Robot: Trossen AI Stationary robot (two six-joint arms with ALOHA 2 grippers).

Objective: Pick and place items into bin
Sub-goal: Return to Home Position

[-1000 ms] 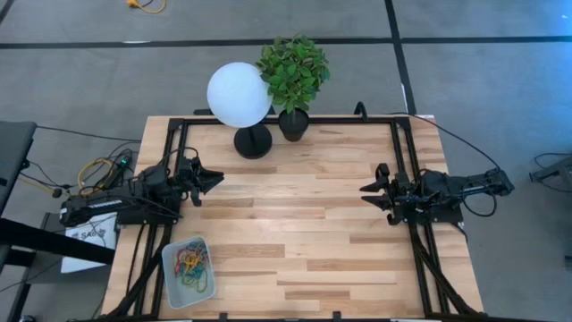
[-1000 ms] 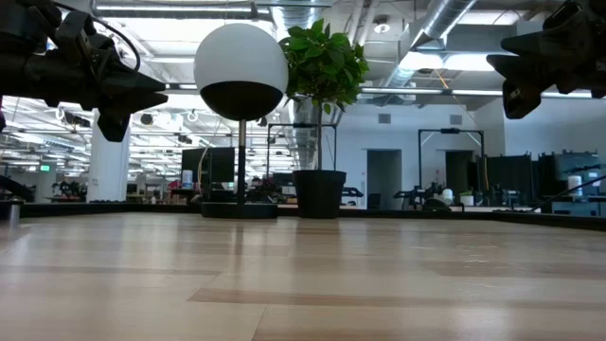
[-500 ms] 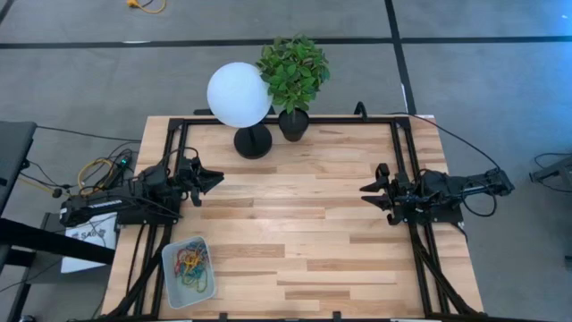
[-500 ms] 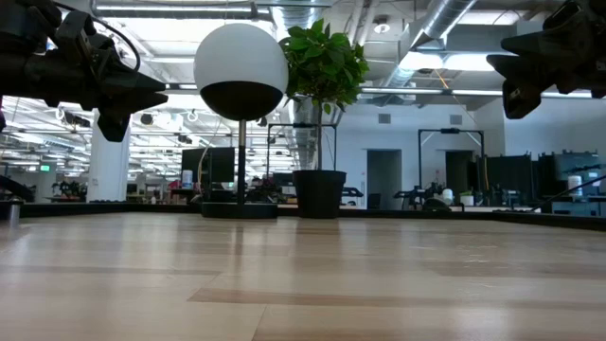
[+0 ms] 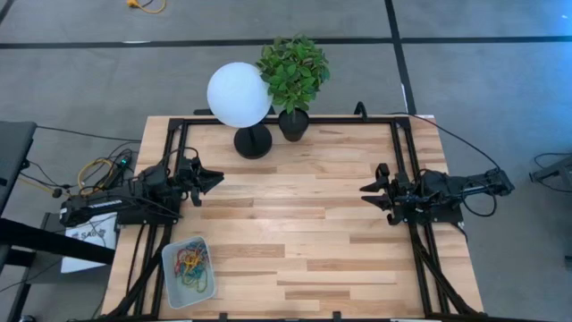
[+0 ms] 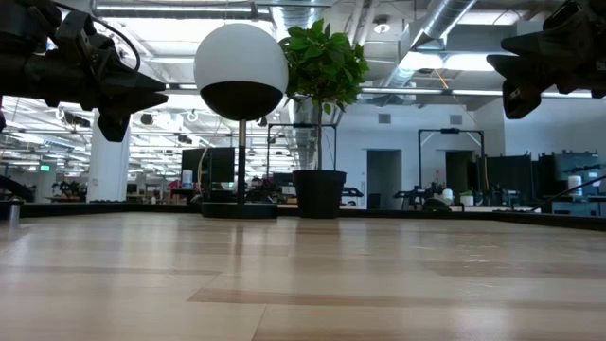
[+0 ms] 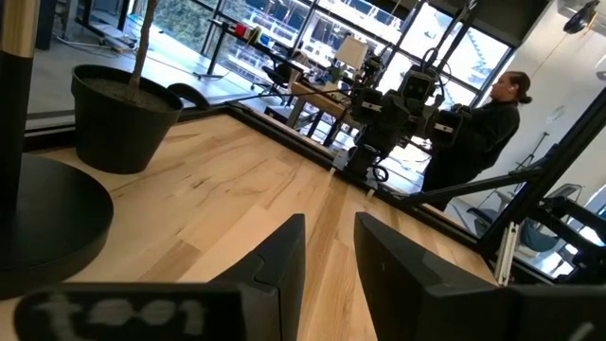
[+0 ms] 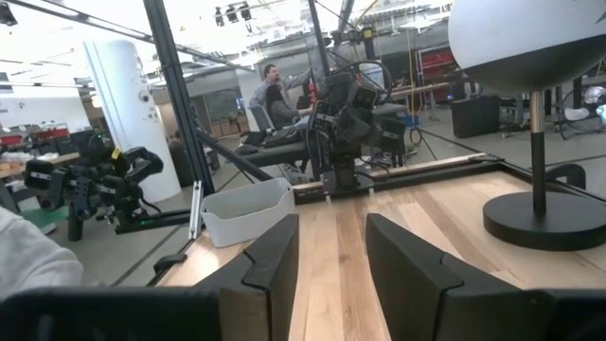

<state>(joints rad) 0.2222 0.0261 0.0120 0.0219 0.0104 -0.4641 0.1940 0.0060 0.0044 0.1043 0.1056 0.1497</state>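
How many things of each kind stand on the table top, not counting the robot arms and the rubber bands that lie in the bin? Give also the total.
Globe lamp: 1
Potted plant: 1
Bin: 1
Total: 3

The room is bright, with daylight from big windows (image 7: pixel 284 28). The table (image 5: pixel 304 233) is lit evenly from above. The lamp (image 5: pixel 239 94) and plant (image 5: pixel 293 70) cast only small, soft shadows.
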